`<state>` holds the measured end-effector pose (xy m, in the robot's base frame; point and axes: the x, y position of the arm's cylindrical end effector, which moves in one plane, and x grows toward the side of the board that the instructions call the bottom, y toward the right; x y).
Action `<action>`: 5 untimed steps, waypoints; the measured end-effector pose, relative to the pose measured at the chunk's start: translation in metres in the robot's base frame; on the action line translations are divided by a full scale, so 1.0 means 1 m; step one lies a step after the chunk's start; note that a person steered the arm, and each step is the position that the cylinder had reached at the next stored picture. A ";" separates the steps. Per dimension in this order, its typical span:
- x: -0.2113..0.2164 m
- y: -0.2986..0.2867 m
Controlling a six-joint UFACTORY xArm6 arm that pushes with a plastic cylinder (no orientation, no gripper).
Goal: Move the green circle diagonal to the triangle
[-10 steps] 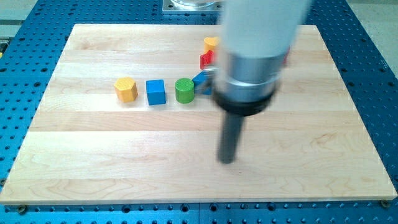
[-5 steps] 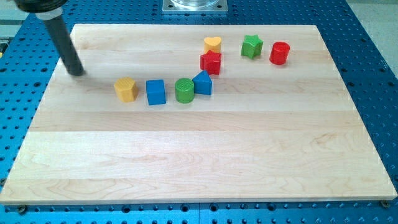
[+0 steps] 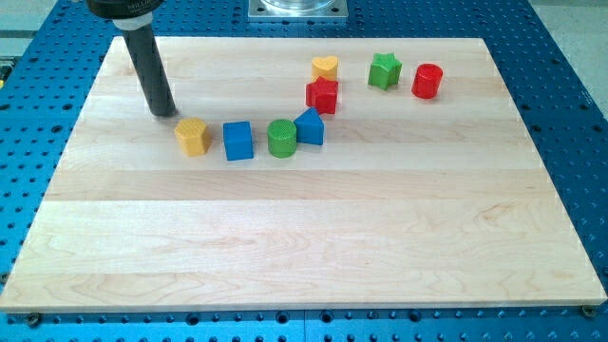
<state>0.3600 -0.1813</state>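
The green circle (image 3: 281, 138) stands near the board's middle, touching the blue triangle (image 3: 310, 126) on its upper right. A blue cube (image 3: 237, 140) sits just left of the green circle, and a yellow hexagon block (image 3: 192, 136) is left of that. My tip (image 3: 166, 111) rests on the board just above and left of the yellow hexagon, well left of the green circle.
A red star block (image 3: 322, 95) sits above the blue triangle, with a yellow heart (image 3: 325, 67) above it. A green star (image 3: 385, 70) and a red cylinder (image 3: 427, 81) stand at the upper right. The wooden board (image 3: 304, 247) lies on a blue perforated table.
My tip swept from the board's lower middle to the far upper left, then came back right towards the yellow hexagon. No block has moved.
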 end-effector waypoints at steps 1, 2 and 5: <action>0.006 0.027; -0.007 0.082; 0.039 0.162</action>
<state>0.3992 -0.0192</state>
